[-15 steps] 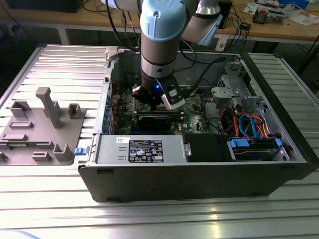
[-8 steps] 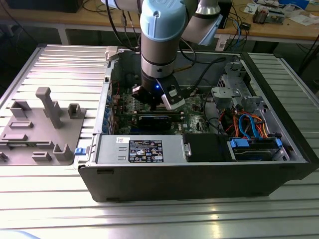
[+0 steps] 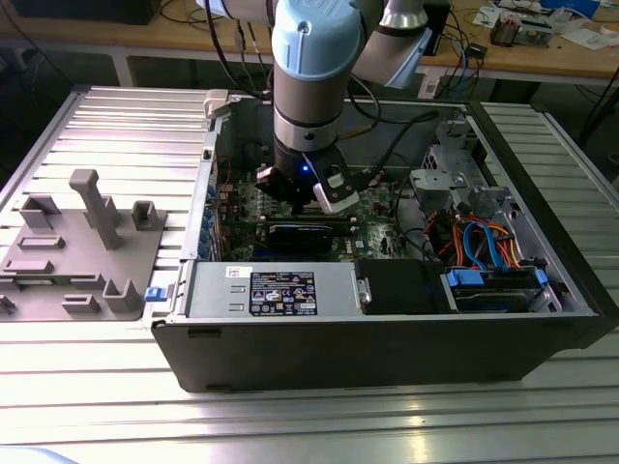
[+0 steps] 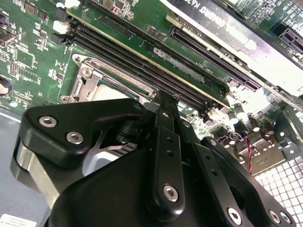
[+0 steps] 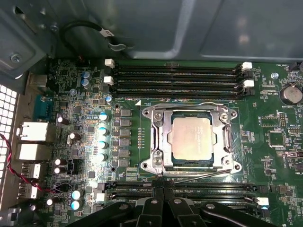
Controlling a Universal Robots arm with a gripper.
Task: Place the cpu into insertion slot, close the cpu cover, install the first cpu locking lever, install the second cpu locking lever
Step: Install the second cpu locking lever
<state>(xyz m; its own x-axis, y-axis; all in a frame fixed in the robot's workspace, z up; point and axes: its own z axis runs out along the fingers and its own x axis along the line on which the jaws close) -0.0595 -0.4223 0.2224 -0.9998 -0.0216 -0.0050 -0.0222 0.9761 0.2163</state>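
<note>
The cpu sits seated in the slot, with the cover down flat around it so its window frames the chip's grey top; in the first wrist view one thin lever lies slanted along the cover's edge nearest the gripper, seemingly not tucked under its hook, and a second runs along the far edge. The gripper hangs low over the board just beside that near edge, its fingers drawn together to a narrow tip with nothing between them. The main risk, as I judge it, is the tip sliding off the springy wire: it could then scrape the board or strike the memory slots close beside the socket. If the wire rides over the hook instead of under it, the cover will not be clamped, and uneven pressure could stress the chip. The surroundings are tight: capacitors stand near the socket, and in the exterior view the case walls, the power supply and the cables hem in the arm.
</note>
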